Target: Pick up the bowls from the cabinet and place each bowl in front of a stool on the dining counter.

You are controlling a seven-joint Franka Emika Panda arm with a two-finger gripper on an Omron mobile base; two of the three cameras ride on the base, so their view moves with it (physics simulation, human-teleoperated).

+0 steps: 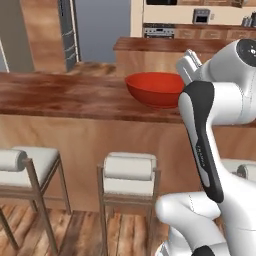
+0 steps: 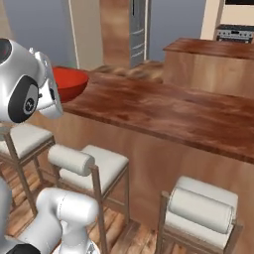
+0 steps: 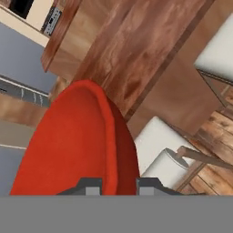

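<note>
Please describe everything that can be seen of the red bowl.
The red bowl is round, shallow, glossy and plain, with a smooth rim and no pattern. It is held about level over the near edge of the dining counter; whether it touches the wood I cannot tell. In the hand view the gripper is shut on its rim, one finger on each side of the wall. It looks empty.
</note>
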